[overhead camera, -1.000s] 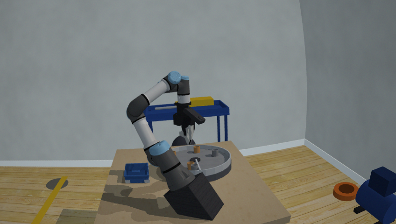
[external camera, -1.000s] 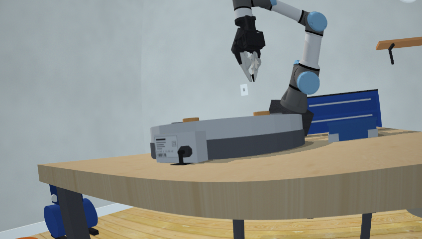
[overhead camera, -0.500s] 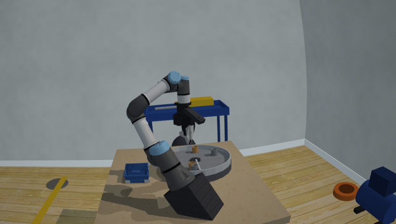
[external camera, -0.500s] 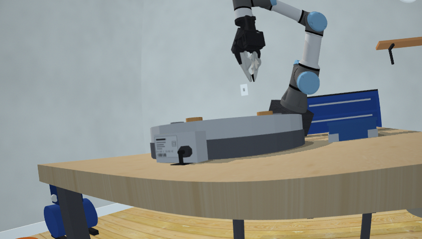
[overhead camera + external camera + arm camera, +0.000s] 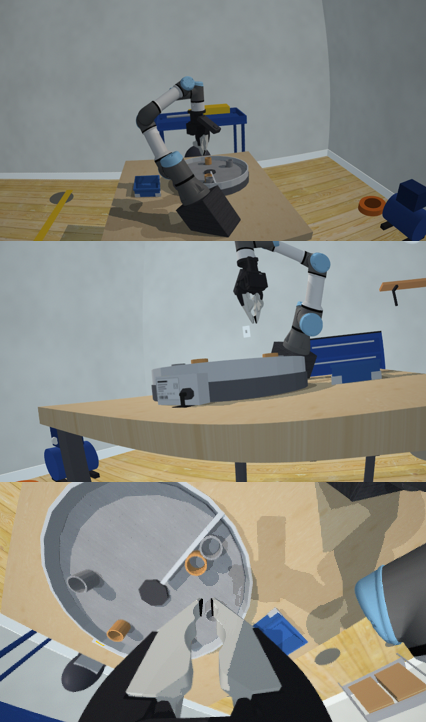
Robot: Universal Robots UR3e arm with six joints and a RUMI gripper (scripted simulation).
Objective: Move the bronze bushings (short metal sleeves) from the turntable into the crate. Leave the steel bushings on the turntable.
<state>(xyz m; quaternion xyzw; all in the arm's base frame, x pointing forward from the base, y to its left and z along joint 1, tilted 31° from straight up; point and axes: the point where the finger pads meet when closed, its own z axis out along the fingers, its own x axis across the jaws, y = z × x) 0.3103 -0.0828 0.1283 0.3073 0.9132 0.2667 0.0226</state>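
Note:
My gripper (image 5: pixel 205 153) (image 5: pixel 254 321) (image 5: pixel 206 599) is shut and empty, pointing down high above the turntable (image 5: pixel 239 181) (image 5: pixel 239 369) (image 5: pixel 125 537). A bronze bushing (image 5: pixel 208 161) (image 5: pixel 199 361) (image 5: pixel 118 630) stands near the far rim, with a steel bushing (image 5: pixel 229 163) (image 5: pixel 178 364) (image 5: pixel 82 581) apart from it. Another bronze bushing (image 5: pixel 208 175) (image 5: pixel 270 354) (image 5: pixel 196 563) stands close beside a steel bushing (image 5: pixel 208 179) (image 5: pixel 211 547) by the divider bar. A grey bushing (image 5: pixel 210 616) shows partly below my fingertips in the wrist view. The blue crate (image 5: pixel 146 193) (image 5: pixel 355 373) (image 5: pixel 295 633) stands beside the turntable; its inside is unclear.
The turntable has a raised rim, a pale divider bar (image 5: pixel 213 176) (image 5: pixel 192 548) and a dark hub (image 5: pixel 209 171) (image 5: pixel 154 592). A control box (image 5: pixel 183 390) sits at its outer side. The arm hides part of the turntable in the top view. A blue cart (image 5: pixel 219 120) stands behind the table.

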